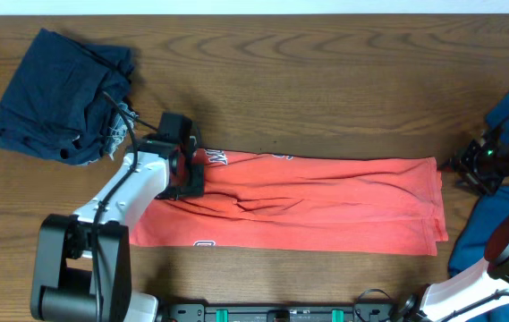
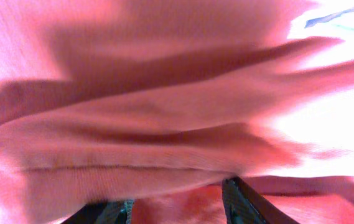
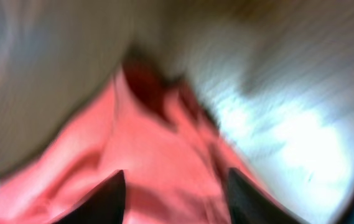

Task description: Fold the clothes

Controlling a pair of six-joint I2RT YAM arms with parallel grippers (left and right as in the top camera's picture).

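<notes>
The clothes here are chiefly a coral-red T-shirt [image 1: 326, 206], lying folded into a long strip across the middle of the table, with white lettering at its left end. My left gripper [image 1: 187, 170] is down on that left end. In the left wrist view its fingers [image 2: 242, 202] stand apart, with red cloth [image 2: 164, 124] between and over them. My right gripper [image 1: 465, 168] is just off the shirt's right edge. The blurred right wrist view shows that gripper [image 3: 176, 177] open, with red cloth [image 3: 158, 155] beyond its tips.
A crumpled dark navy garment [image 1: 62, 94] lies at the back left of the wooden table [image 1: 326, 89]. Blue cloth [image 1: 500, 224] is heaped at the right edge, under and around the right arm. The arm bases stand along the front edge.
</notes>
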